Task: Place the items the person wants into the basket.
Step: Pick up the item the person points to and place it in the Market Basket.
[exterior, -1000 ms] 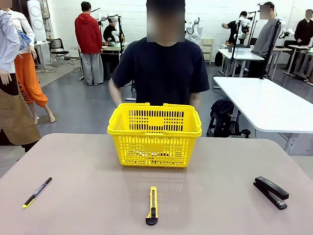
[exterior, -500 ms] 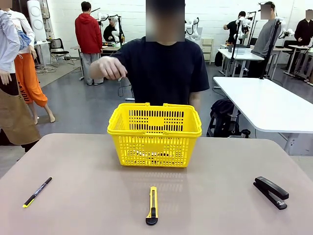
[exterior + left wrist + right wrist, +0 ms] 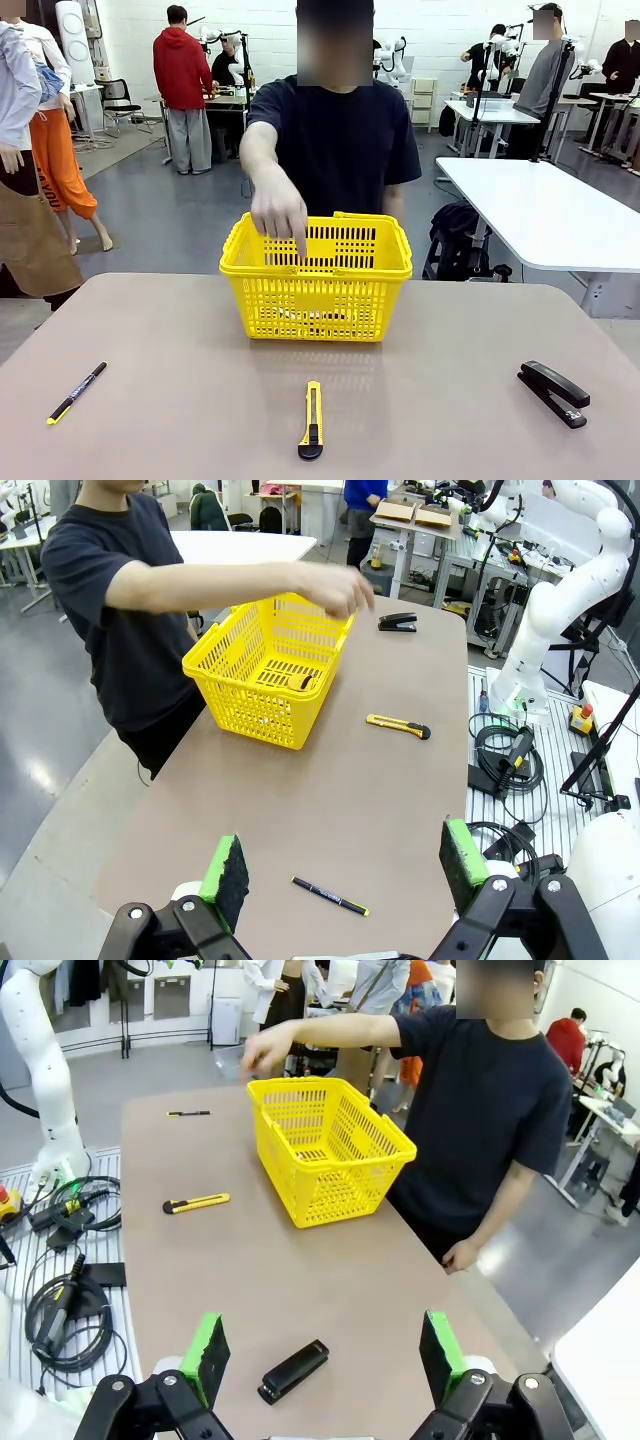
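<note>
Tabletop [image 3: 180, 330] utility knife [image 3: 312, 418], black end toward robot

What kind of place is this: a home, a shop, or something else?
Probably a robotics laboratory: a white robot arm stands beside the brown table, cables and a red stop button lie near its foot, and white work tables stand farther off.

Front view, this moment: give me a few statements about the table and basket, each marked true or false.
1. The utility knife lies on the table, on the robot's side of the basket. True.
2. The stapler is inside the basket. False: the stapler lies on the table at the robot's right.
3. The person's hand is above the basket, a finger pointing down. True.
4. Both sets of jaws are shut. False: the left gripper and right gripper stand open, empty.
</note>
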